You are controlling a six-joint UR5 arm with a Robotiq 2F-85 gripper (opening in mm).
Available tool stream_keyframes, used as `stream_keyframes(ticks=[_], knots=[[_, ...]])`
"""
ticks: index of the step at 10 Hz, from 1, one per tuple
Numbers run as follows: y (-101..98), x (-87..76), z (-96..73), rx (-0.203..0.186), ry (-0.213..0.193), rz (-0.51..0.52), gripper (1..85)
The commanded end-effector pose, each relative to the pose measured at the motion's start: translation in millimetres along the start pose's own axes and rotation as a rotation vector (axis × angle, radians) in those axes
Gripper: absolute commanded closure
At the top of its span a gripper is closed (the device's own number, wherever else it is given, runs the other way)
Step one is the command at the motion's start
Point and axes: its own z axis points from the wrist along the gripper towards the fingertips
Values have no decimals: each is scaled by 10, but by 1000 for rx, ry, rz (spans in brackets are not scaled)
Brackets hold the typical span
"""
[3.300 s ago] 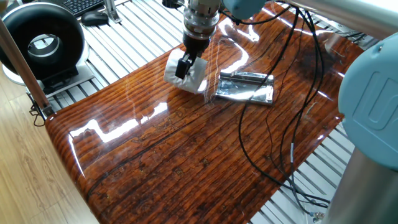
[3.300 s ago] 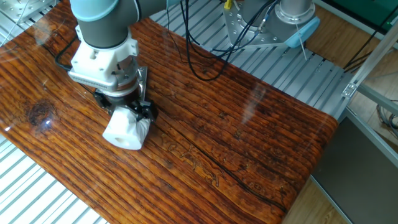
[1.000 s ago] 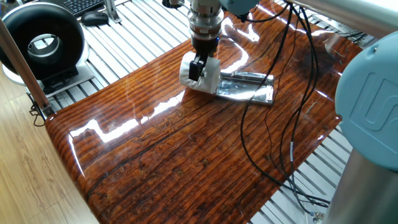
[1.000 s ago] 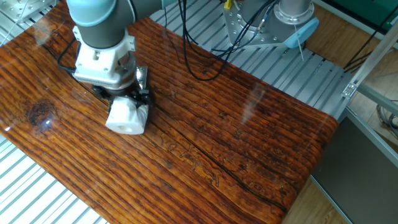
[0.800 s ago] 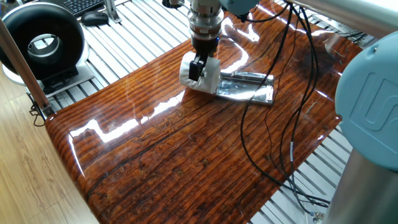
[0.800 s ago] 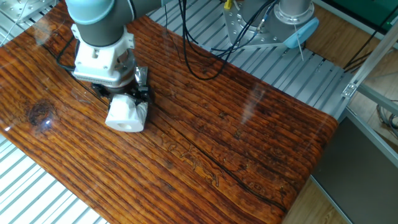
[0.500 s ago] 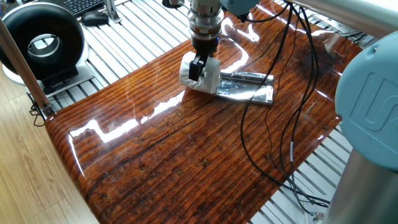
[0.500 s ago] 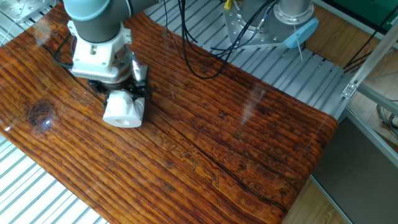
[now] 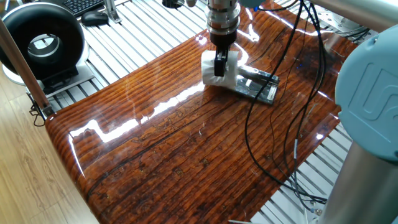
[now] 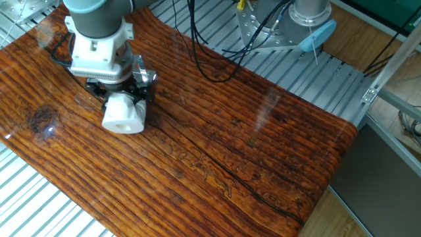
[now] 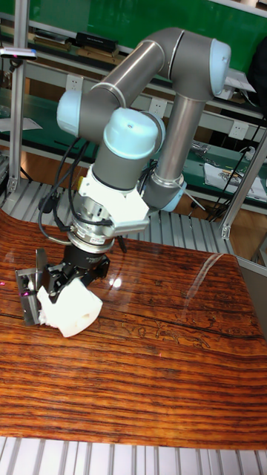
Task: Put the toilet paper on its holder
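The toilet paper [image 9: 229,73] is a white roll held in my gripper [image 9: 219,67], which is shut on it. In one fixed view the roll rests against the left end of the holder [image 9: 260,85], a shiny silver bracket lying flat on the wooden table. In the other fixed view the toilet paper [image 10: 123,114] hangs under the gripper [image 10: 122,97], and only a silver corner of the holder [image 10: 144,76] shows behind it. The tall fixed view has the toilet paper [image 11: 73,309] tilted, touching the holder [image 11: 30,295] at its left, beneath the gripper [image 11: 71,283].
Black cables [image 9: 281,124] trail across the right half of the table [image 9: 174,155]. A round black device [image 9: 41,42] stands off the table at far left, by a keyboard [image 9: 81,5] and mouse [image 9: 94,18]. A silver post base [image 10: 310,14] stands beyond the far edge.
My gripper has carried the roll sideways across the table, from beside the holder's end to over that end. The holder now lies at a slightly different angle.
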Motion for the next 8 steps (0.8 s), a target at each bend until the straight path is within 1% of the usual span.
stream_keyframes(ticks=[1,2,3,4,5,7,8], knots=[[-122,-100,-8,21,-78,-43,847],[-122,-90,25,17,-76,-35,847],[-114,-93,42,10,-87,-35,847],[-88,-159,36,4,-102,-35,847],[-44,-211,38,-4,-106,-10,847],[48,-147,0,-32,-77,44,847],[75,-114,-29,-35,-69,68,847]])
